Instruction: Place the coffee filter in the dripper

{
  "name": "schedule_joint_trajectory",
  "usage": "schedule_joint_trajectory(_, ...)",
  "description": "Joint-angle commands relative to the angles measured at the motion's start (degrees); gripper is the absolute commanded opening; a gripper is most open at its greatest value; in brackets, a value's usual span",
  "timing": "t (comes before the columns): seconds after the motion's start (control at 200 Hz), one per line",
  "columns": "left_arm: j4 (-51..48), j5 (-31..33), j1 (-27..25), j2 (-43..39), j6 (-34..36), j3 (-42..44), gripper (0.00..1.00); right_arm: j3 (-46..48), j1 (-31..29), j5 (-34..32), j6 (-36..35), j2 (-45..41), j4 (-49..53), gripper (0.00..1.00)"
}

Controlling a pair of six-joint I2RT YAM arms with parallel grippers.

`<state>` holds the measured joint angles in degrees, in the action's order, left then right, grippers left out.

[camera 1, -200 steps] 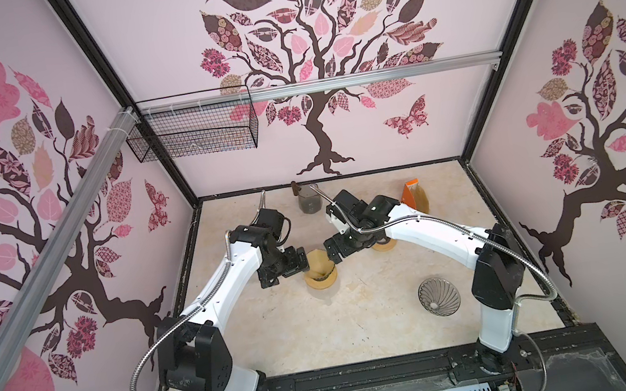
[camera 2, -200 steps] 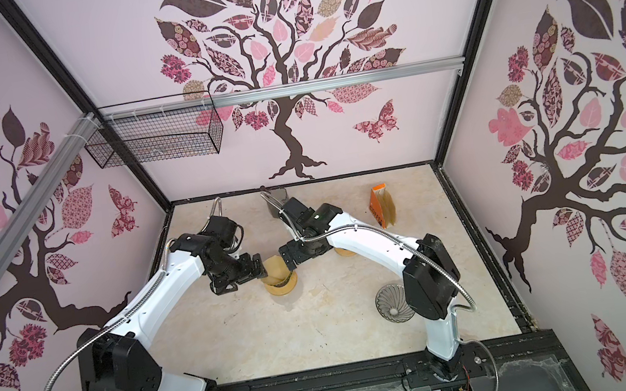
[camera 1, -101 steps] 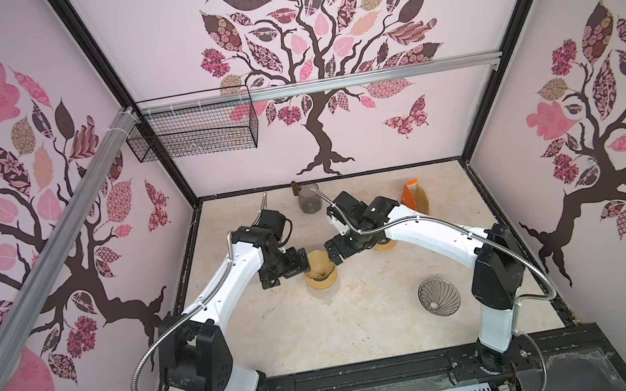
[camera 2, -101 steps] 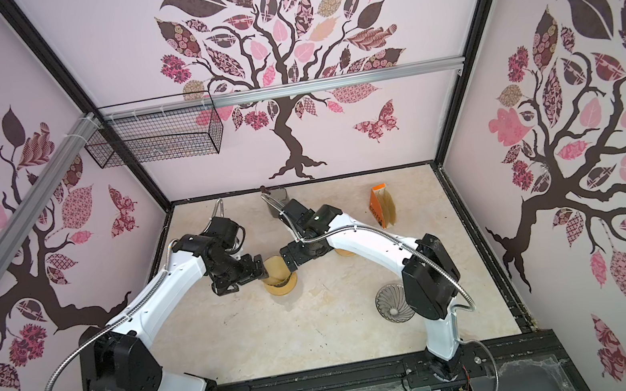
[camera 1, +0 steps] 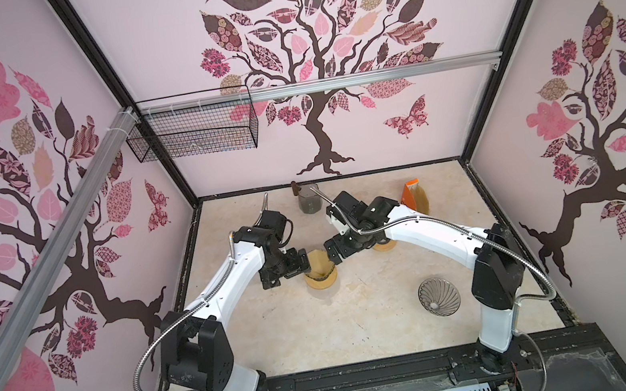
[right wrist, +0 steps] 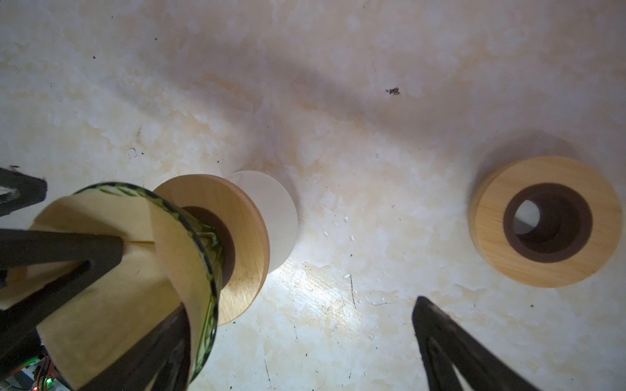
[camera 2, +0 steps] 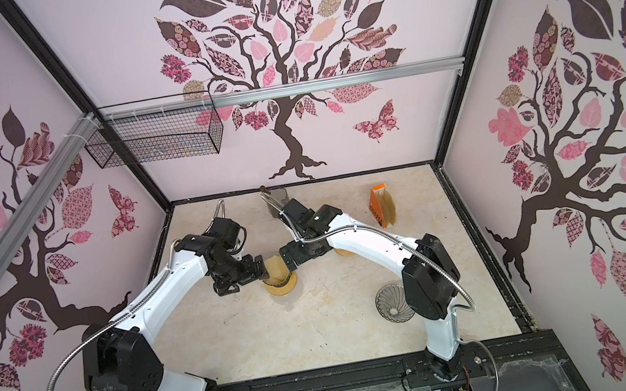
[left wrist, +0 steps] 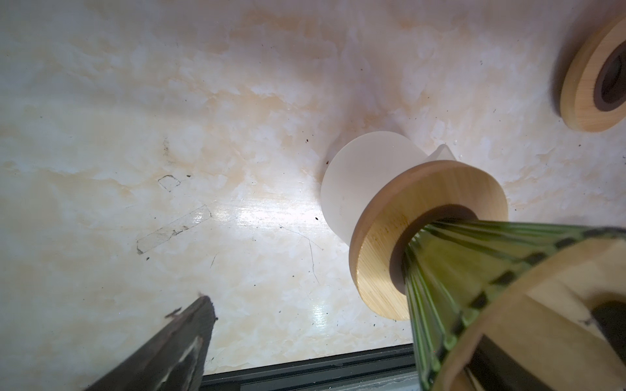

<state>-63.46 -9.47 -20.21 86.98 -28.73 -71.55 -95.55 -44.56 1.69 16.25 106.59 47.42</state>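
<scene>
You have the tan, cone-folded paper coffee filter [right wrist: 172, 237] sitting inside the ribbed green glass dripper [left wrist: 474, 264], which rests in a round wooden collar [left wrist: 382, 243] atop a frosted white cup [left wrist: 352, 182], while your left gripper [camera 1: 305, 261] and right gripper [camera 1: 329, 251] flank it, jaws spread wide, clasping nothing.

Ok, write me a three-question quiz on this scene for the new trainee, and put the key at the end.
1. True or false: the coffee filter already sits in the green dripper.
2. How many wooden rings show in the right wrist view?
3. Fill in: the left claw and the right claw both stand ____ at the dripper.
Key: 1 true. 2 two: the collar under the dripper and a spare ring lying apart from it. 3 open.
</scene>
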Motion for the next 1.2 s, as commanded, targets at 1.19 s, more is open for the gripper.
schedule_joint_trajectory(1.19, 0.1, 0.4, 0.0, 0.3, 0.4, -0.2, 0.98, -3.7, -0.3, -1.7, -1.7, 3.0, 3.5, 1.00)
